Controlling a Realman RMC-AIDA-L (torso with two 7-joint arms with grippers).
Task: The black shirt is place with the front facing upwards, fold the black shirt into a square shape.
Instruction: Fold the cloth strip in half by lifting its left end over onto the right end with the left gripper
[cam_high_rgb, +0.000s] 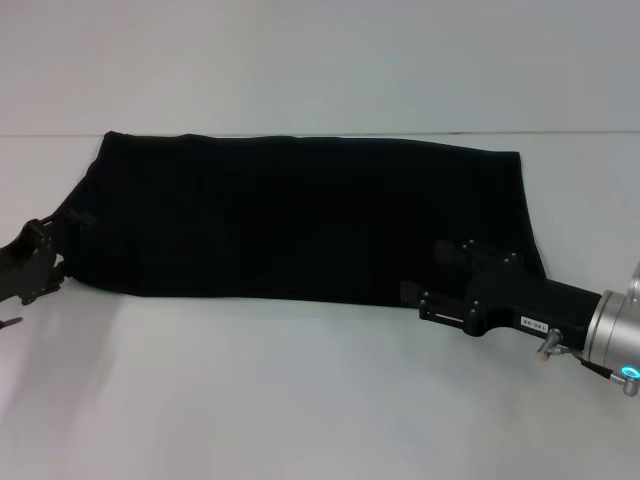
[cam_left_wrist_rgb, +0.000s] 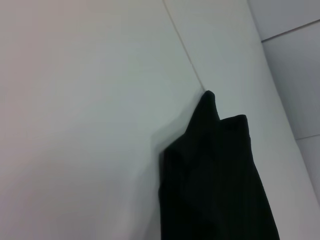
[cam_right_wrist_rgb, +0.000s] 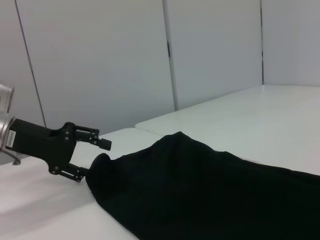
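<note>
The black shirt (cam_high_rgb: 300, 220) lies on the white table (cam_high_rgb: 300, 400) as a long horizontal band, plain black side up, no lettering showing; it reads as already folded lengthwise. Left gripper (cam_high_rgb: 45, 262) sits at the band's left end, low at the near corner. From the right wrist view, left gripper's fingers (cam_right_wrist_rgb: 102, 144) are spread, one above and one below the bunched cloth end, not clamped; whether the lower finger touches fabric is unclear. Right gripper (cam_high_rgb: 440, 285) rests over the near right part of the band, its black body merging with the cloth; it is parted, not pinching anything. The left wrist view shows a cloth corner (cam_left_wrist_rgb: 209, 100) peaked up off the table, with folds stacked below it. Judgement: the next step looks like taking both ends for a crosswise fold. Risks: the left fingers closing on only the top layer, so the lower layers stay behind and the band opens; the peaked corner slipping out because the hold is shallow; uneven lift between arms skewing the fold, giving a lopsided shape, not a square.
</note>
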